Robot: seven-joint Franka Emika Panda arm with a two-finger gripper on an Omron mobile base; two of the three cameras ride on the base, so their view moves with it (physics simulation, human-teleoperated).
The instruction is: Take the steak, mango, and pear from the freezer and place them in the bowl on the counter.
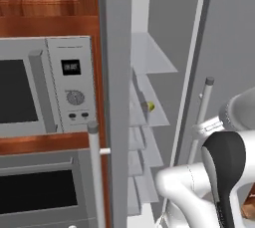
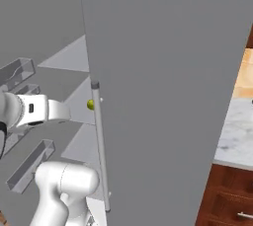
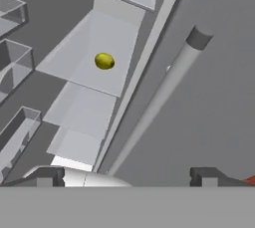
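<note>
With the freezer (image 1: pixel 115 97) standing open, pear (image 3: pixel 104 61) lies alone on a pale shelf (image 3: pixel 99 48) — reachable. Gripper (image 3: pixel 127 176) — fingers spread wide, holding nothing — faces it, well apart, presumably for approach.

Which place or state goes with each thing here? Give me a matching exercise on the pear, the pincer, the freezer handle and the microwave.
Things:
1. pear
2. pincer
3. freezer handle
4. microwave

Places or states:
A. long grey rod on the door
B. open, holding nothing
C. lying on a pale freezer shelf
D. left of the freezer, above the oven

Pairs: 1-C, 2-B, 3-A, 4-D
</note>
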